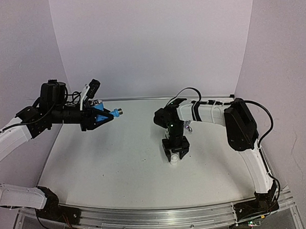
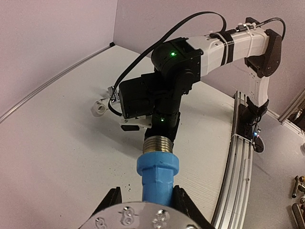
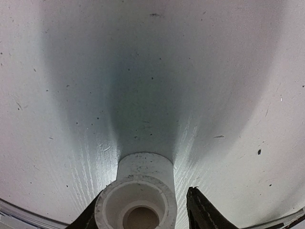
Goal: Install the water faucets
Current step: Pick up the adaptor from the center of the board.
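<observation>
My left gripper [image 1: 109, 117] hangs in the air at the left, shut on the bright blue water faucet [image 1: 113, 114]. In the left wrist view the blue body [image 2: 158, 174] sits between the fingers, its metal threaded end pointing away from me. The silver faucet [image 2: 113, 91] lies on the table behind the right wrist. My right gripper [image 1: 174, 154] points down at mid-table, straddling an upright white pipe fitting [image 3: 143, 181]. The left finger [image 3: 90, 214] is against the fitting; the right finger [image 3: 202, 210] stands apart from it.
A second white pipe fitting [image 2: 98, 109] lies beside the silver faucet. The right arm [image 1: 209, 111] reaches across the back right of the table. An aluminium rail [image 1: 163, 219] runs along the near edge.
</observation>
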